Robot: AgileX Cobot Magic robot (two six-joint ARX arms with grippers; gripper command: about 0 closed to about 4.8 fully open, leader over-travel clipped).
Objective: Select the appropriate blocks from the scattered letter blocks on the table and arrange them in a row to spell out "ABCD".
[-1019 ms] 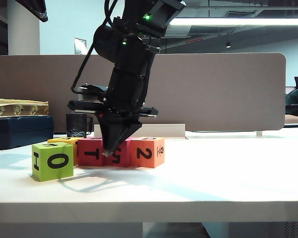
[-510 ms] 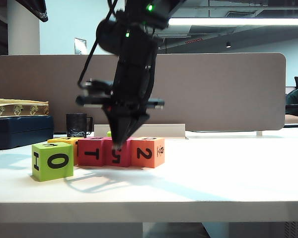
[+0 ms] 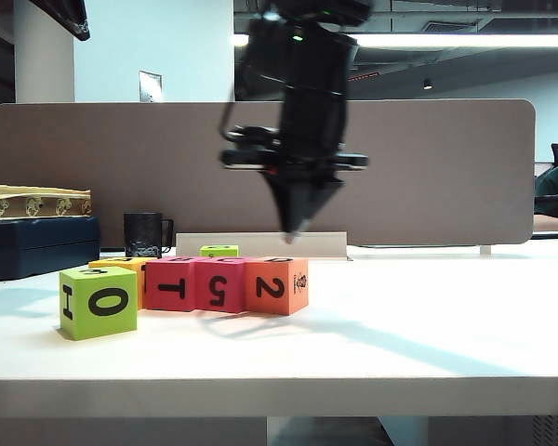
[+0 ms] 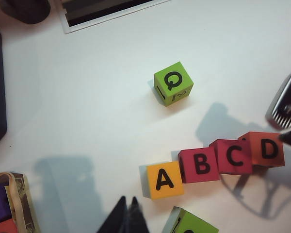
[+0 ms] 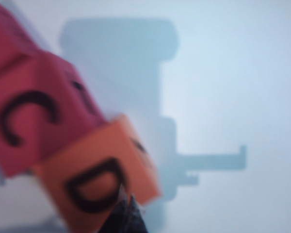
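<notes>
While the exterior view shows digits, the left wrist view reads ABCD on the row [image 4: 216, 162]; both grippers [image 4: 126, 216] [image 3: 296, 228] closed, empty.

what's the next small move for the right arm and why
Probably just lift the shut, empty right gripper further up and away. In the left wrist view the yellow-orange foam A cube, red B cube, red C cube and orange D cube already sit touching in a row reading ABCD. The shut left gripper hangs nearby.

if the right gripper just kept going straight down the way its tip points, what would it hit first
Probably the orange D block: the shut right gripper hangs above that end of the row, tip pointing down at it. Depth is uncertain; it might land on the table.
</notes>
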